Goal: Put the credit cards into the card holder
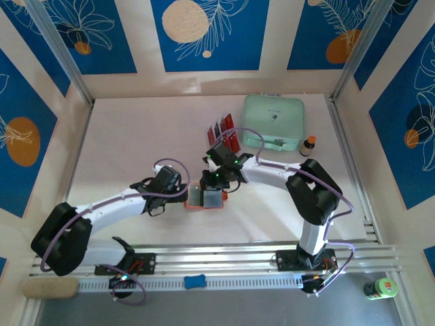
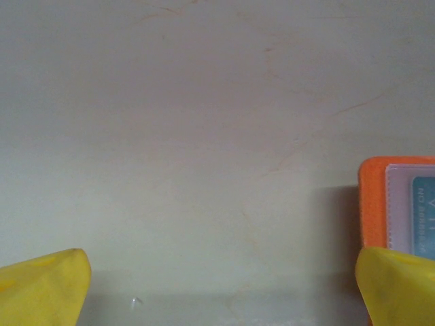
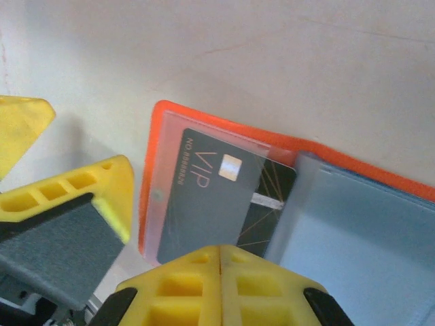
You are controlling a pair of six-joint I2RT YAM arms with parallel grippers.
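Top view: I see the open wallet [image 1: 204, 197] mid-table [image 1: 136, 136]. The left gripper [image 1: 185, 193] is at its left edge and the right gripper [image 1: 219, 182] is over it, with bare room all round.
Left wrist: jaws spread wide, the wallet's orange corner beside the right finger.
Right wrist: jaws pressed together at the near edge of the black card [image 3: 204, 197], which sits in the wallet's clear pocket. Can't tell if they're pinching it.
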